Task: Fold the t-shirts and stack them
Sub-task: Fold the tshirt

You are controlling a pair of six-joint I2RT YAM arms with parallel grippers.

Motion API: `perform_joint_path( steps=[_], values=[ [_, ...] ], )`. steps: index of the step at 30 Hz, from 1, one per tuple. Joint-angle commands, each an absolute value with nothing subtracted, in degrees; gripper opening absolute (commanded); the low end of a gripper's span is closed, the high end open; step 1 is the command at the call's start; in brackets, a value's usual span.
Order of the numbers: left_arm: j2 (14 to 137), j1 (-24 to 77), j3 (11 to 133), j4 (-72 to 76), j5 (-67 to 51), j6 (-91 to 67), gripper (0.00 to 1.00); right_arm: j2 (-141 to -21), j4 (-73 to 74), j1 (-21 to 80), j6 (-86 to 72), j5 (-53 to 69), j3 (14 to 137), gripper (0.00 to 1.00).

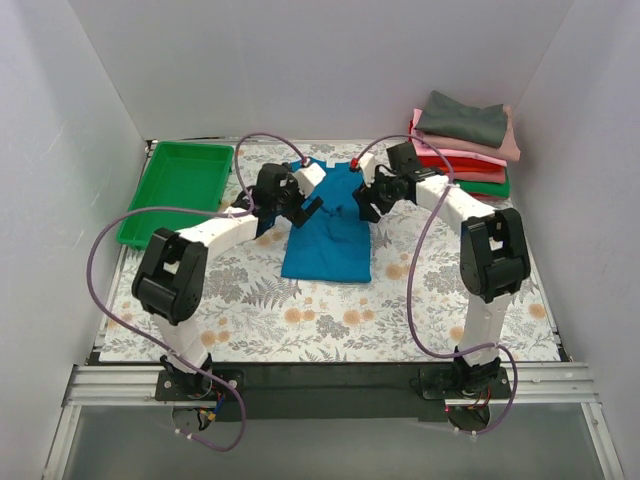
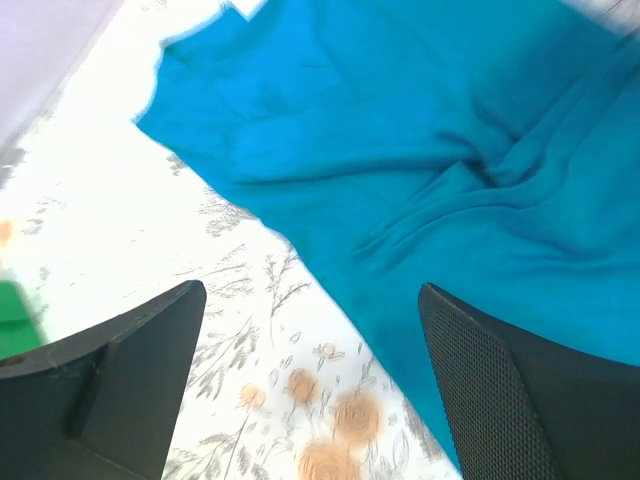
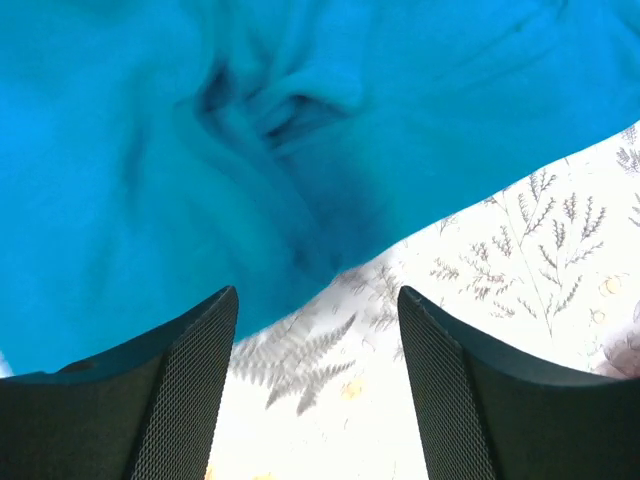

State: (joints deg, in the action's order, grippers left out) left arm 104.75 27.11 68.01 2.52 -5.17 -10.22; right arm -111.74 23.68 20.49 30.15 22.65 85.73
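Observation:
A teal-blue t-shirt lies partly folded and wrinkled on the flowered table cover, mid-table. My left gripper hovers over its left edge, open and empty; the left wrist view shows the shirt ahead and under the right finger. My right gripper hovers over the shirt's right edge, open and empty; the right wrist view shows bunched teal cloth just beyond the fingertips. A stack of folded t-shirts, grey on top, then pink, red and green, sits at the back right corner.
A green plastic tray lies at the back left, empty. White walls close in the table on three sides. Purple cables loop from both arms. The flowered cover lies bare in front of the shirt.

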Motion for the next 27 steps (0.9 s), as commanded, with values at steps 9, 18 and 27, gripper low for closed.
perform_joint_path(
  steps=[9,18,27],
  values=[
    [67.59,28.74,34.55,-8.80,-31.64,12.91,0.78,-84.82,24.02,26.79,68.13,39.96,54.16,0.78],
    [78.73,30.15,35.68,-5.46,-31.12,13.97,0.72,-85.87,13.98,30.76,59.59,29.97,50.54,0.76],
    [84.29,30.50,35.42,2.02,-23.21,14.24,0.67,-88.42,11.69,33.13,58.01,27.95,49.31,0.75]
  ],
)
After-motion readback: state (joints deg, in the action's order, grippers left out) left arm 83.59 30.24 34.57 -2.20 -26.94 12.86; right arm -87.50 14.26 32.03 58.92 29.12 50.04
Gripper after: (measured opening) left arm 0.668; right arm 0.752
